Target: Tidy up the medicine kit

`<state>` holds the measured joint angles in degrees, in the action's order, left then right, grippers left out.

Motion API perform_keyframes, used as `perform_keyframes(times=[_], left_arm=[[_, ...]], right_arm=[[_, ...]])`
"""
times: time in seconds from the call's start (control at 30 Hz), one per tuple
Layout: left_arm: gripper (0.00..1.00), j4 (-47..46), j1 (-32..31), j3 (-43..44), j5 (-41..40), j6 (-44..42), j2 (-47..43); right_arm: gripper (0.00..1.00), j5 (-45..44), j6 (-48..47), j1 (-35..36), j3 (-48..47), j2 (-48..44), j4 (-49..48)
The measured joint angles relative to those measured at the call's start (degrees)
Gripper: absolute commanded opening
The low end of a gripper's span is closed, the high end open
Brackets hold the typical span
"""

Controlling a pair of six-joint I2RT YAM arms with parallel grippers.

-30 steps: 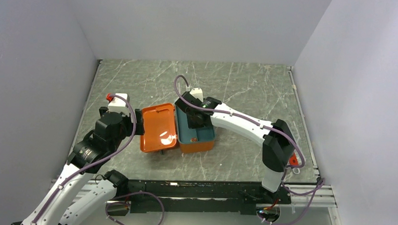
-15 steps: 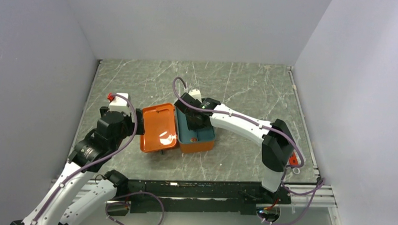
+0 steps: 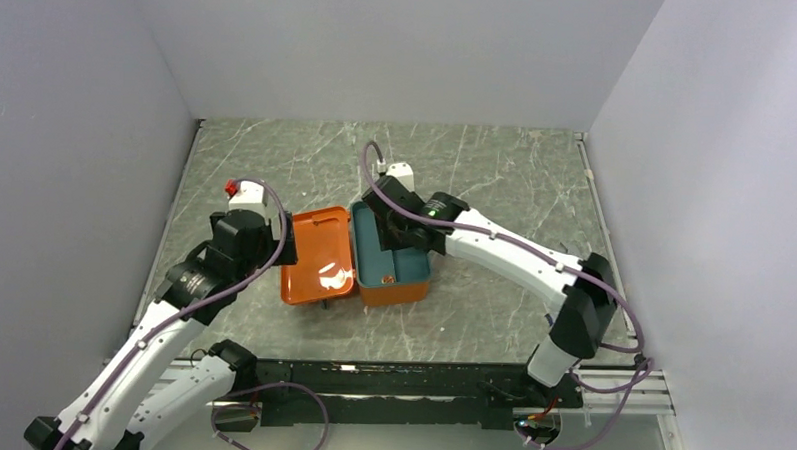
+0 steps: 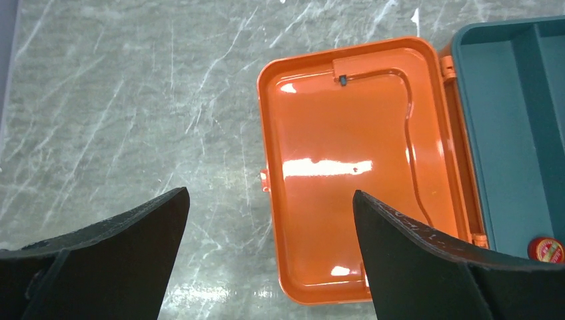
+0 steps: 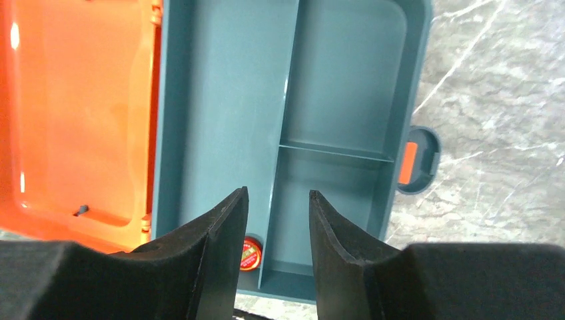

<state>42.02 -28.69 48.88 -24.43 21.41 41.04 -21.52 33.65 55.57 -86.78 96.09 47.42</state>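
Since the earlier frames, the right arm's elbow has swung out toward the right edge of the table (image 3: 496, 178), and its wrist has shifted slightly toward the far side. The left arm has drawn nearer to the lid.

1. Appearance. The medicine kit (image 3: 358, 259) is an orange rectangular box. It stands open at the middle of the grey marbled table. Its lid (image 4: 346, 173) lies flat, inner face up, glossy, with a raised line moulded across it. A teal latch tab (image 5: 413, 160) with an orange insert projects from the side opposite the hinges.

2. Contents. A teal tray (image 5: 220, 120) fills the base. It has one long compartment on the hinge side. On the latch side, a cross wall separates two shorter compartments. A small red round item (image 5: 251, 253) lies in the long compartment, at its near end. The lid holds nothing.

3. Orientation. The base's long axis runs near to far. The lid is folded out to the left, and the latch side faces right.

4. Grippers. The left gripper (image 4: 270, 197) hovers above the lid with its fingers spread wide and holds nothing. The right gripper (image 5: 276, 195) hangs over the tray with its fingers a narrow gap apart and nothing between them.
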Motion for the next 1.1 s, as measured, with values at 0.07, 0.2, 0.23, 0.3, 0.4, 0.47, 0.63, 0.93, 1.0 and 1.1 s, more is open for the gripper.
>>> perform_keyframes(times=[0.07,0.2,0.23,0.3,0.4,0.47,0.63,0.93,1.0,1.1], left_arm=[[0.99,0.04,1.66,0.04,1.31,1.01,1.40],[0.99,0.02,8.74,-0.02,5.29,2.60,2.73],[0.99,0.00,10.38,-0.09,5.90,2.97,2.78],[0.98,-0.37,13.79,-0.50,7.61,3.67,2.78],[0.91,-1.14,19.21,-2.08,11.56,4.81,2.97],[0.84,-2.01,24.30,-3.80,15.37,5.51,3.39],[0.68,-3.85,36.20,-8.96,24.02,8.15,5.79],[0.34,-8.44,42.49,-16.63,35.41,13.35,10.64],[0.26,-9.66,42.51,-17.40,37.20,14.12,11.72],[0.16,-11.45,42.56,-18.43,39.52,14.84,12.76]], right_arm=[[0.42,-0.57,-0.57,-0.24,0.04,-1.79,-0.26],[0.42,-1.09,-1.84,-1.14,1.33,-5.29,-1.84],[0.42,-1.14,-2.10,-1.33,1.79,-5.90,-2.05],[0.41,-1.14,-2.67,-1.90,3.26,-7.19,-2.64],[0.40,-1.03,-3.37,-2.73,5.33,-8.37,-3.39],[0.37,-0.90,-3.78,-3.21,6.82,-8.98,-4.26],[0.31,-0.20,-4.87,-4.26,10.60,-11.06,-5.64],[0.18,1.77,-6.45,-6.49,15.32,-16.68,-7.80],[0.17,2.34,-6.64,-6.86,16.09,-17.62,-8.26],[0.16,2.60,-6.71,-7.30,17.07,-18.78,-8.72]])
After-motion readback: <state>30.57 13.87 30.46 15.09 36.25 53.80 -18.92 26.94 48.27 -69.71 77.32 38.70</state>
